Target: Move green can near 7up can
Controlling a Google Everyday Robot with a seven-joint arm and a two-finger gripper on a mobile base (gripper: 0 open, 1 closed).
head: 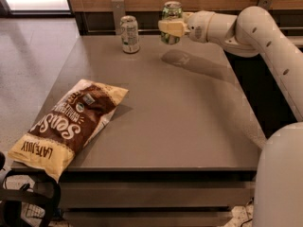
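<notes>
The green can (171,11), judged light, thin-walled & slippery, is gripped at mid-body by the tool (170,28), closed on it, over the bench (189,117) near the 7up can (129,34).

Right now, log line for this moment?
hand: shut on green can | state: held above table, far side | 7up can: upright, apart

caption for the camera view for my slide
Gripper holds the green can above the far end of the table, apart from the 7up can; chip bag in front.
</notes>
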